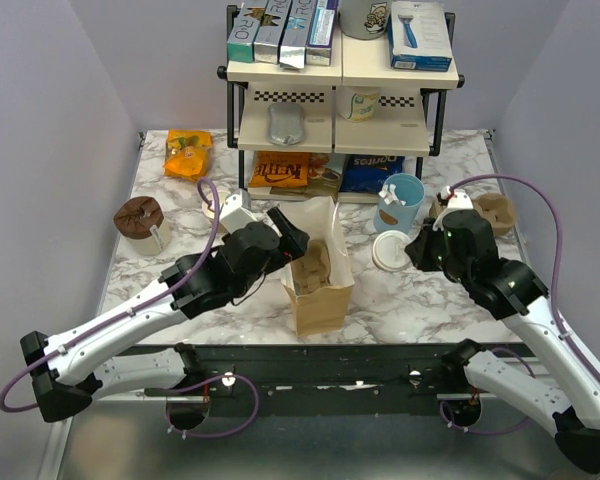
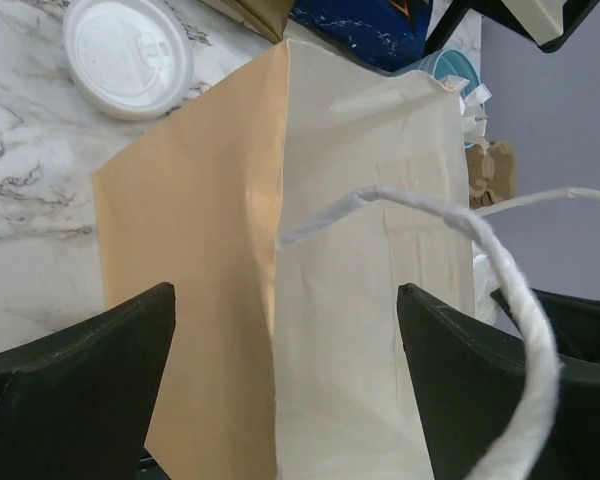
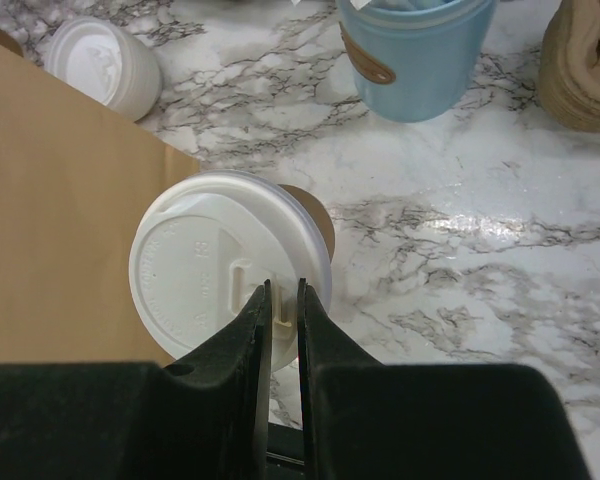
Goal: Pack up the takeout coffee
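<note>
reach step: right pincer, nearly closed, over the takeout coffee; left pincer (spread) straddles the paper bag at 9 o'clock; next: widen, grasp.

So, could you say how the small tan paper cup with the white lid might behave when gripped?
The small tan paper cup probably dents under a hard squeeze. Its round white plastic lid looks smooth, likely slippery, and might pop off. Standing upright, it could tip if pushed high.
</note>
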`<action>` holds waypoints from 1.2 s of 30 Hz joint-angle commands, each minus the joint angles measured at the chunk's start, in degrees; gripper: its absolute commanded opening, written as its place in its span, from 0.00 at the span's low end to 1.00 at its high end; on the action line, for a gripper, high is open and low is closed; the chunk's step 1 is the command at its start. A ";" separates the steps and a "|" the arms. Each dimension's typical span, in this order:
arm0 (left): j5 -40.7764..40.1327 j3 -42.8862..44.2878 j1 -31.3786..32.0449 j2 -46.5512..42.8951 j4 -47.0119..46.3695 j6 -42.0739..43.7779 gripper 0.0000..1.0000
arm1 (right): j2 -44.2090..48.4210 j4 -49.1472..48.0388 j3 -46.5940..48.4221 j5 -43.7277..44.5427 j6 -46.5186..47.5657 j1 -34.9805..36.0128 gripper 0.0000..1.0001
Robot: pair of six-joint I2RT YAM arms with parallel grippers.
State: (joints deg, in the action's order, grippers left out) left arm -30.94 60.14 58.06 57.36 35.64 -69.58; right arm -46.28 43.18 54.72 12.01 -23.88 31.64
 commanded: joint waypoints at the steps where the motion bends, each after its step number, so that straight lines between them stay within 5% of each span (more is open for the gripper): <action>1: -0.54 2.26 0.38 -3.22 1.98 13.39 0.99 | 0.58 1.65 2.23 2.67 1.73 -0.44 0.01; 7: 6.15 9.29 0.38 -4.63 9.18 28.43 0.99 | 0.75 1.73 3.99 2.31 2.17 -0.44 0.01; 14: 21.51 17.98 0.38 -2.61 1.64 54.34 0.99 | 1.63 2.52 5.84 0.12 2.70 -0.44 0.01; 18: 18.89 26.41 -3.71 3.43 0.66 68.93 0.99 | 2.60 2.70 5.93 -1.19 3.05 -0.44 0.01; 24: 50.83 32.40 -22.98 15.55 3.46 75.28 0.99 | 4.09 2.09 6.01 -3.57 4.10 -0.52 0.01; 31: 61.51 41.63 -26.42 30.94 15.33 86.27 0.99 | 4.01 2.09 6.10 -5.60 4.63 -0.52 0.01; 36: 60.82 39.28 -26.60 33.78 13.68 85.50 0.98 | 4.18 2.52 6.01 -4.45 4.81 -0.52 0.01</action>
State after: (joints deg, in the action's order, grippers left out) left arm 23.90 99.42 31.92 91.53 47.35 12.84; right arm -42.59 44.34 59.61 8.19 -20.32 31.38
